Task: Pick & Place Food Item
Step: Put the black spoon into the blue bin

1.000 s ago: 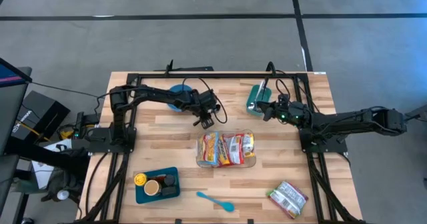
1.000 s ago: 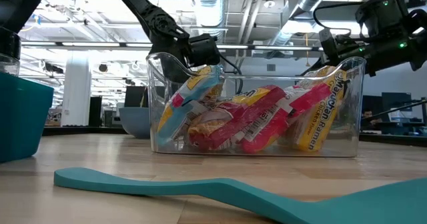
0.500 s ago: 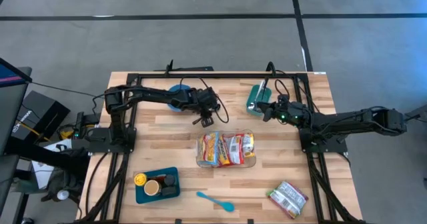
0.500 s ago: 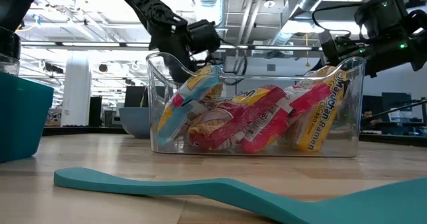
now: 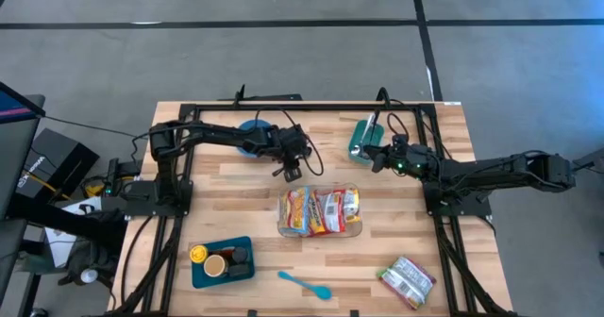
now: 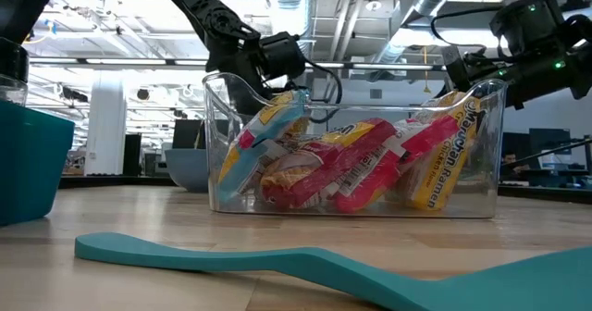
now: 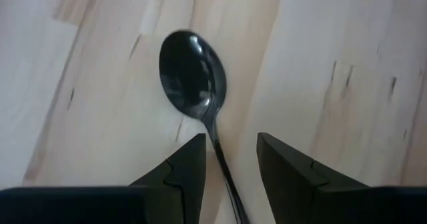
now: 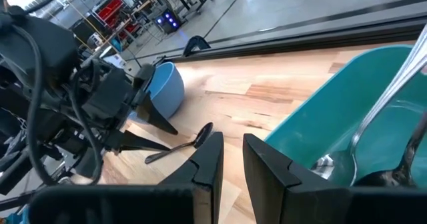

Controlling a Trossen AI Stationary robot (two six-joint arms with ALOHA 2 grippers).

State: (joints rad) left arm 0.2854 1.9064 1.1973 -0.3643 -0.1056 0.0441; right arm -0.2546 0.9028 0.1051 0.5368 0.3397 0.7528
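A black spoon (image 7: 192, 74) lies flat on the wooden table, also visible in the right wrist view (image 8: 200, 136). My left gripper (image 7: 230, 141) is open just above it, one finger on each side of the handle, touching nothing; in the high view (image 5: 291, 168) it is near the blue bowl. A clear bin (image 5: 281, 213) at the table's middle holds several ramen packets (image 5: 321, 210). One more ramen packet (image 5: 408, 281) lies at the near right corner. My right gripper (image 5: 377, 157) hovers empty by the teal tub (image 5: 363, 138), its fingers a narrow gap apart (image 8: 233, 144).
A blue bowl (image 5: 253, 133) stands at the far left of centre. The teal tub holds metal cutlery (image 8: 387, 104). A teal tray (image 5: 222, 260) with small items sits near left. A teal spatula (image 5: 304, 284) lies at the near edge.
My left gripper has risen a little above the table and drawn slightly toward the far edge. The spoon and the bin have stayed in place.
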